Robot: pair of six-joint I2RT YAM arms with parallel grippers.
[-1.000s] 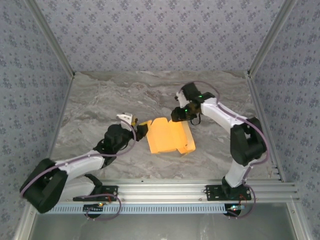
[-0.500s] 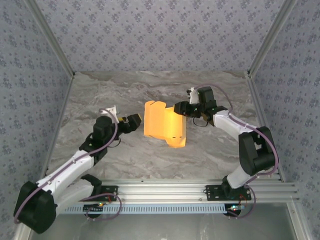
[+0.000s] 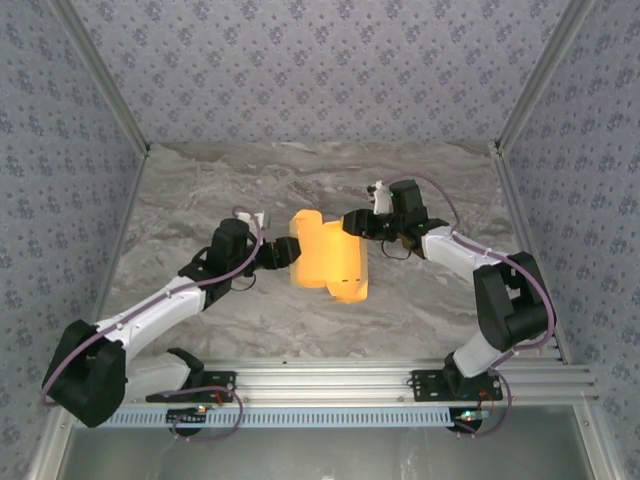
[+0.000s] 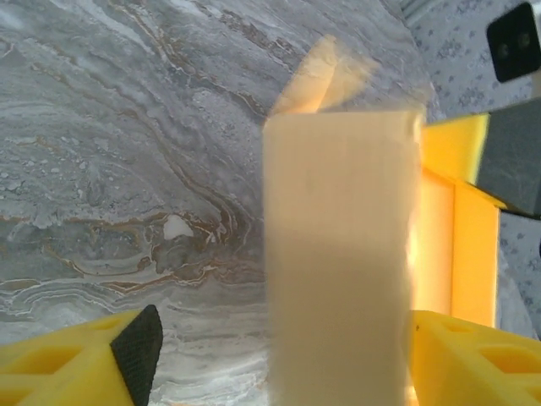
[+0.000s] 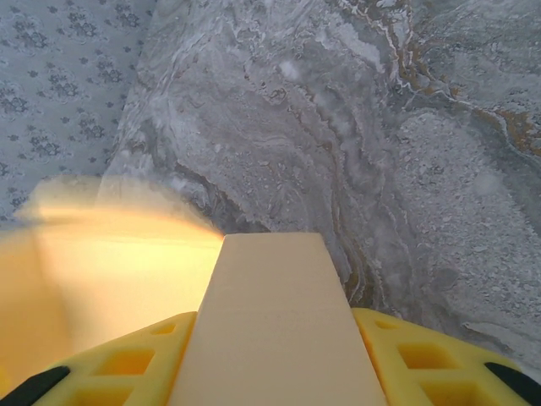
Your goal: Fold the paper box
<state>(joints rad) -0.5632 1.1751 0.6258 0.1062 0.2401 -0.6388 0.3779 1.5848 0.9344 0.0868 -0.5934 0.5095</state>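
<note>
The paper box (image 3: 328,262) is near the middle of the surface (image 3: 200,190), between both arms. The right end effector (image 3: 351,222) pinches a strip of it. The left end effector (image 3: 284,250) is wide, with a flap (image 4: 338,254) inside and a gap on one side. I think it should close softly on that flap while the right one holds firm, so the card bends on its line. Up close the box is blurry, so I cannot tell which flaps are folded, or if it touches the surface.

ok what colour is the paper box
Yellow-orange all over; the paper box shows it best in the top external view.
</note>
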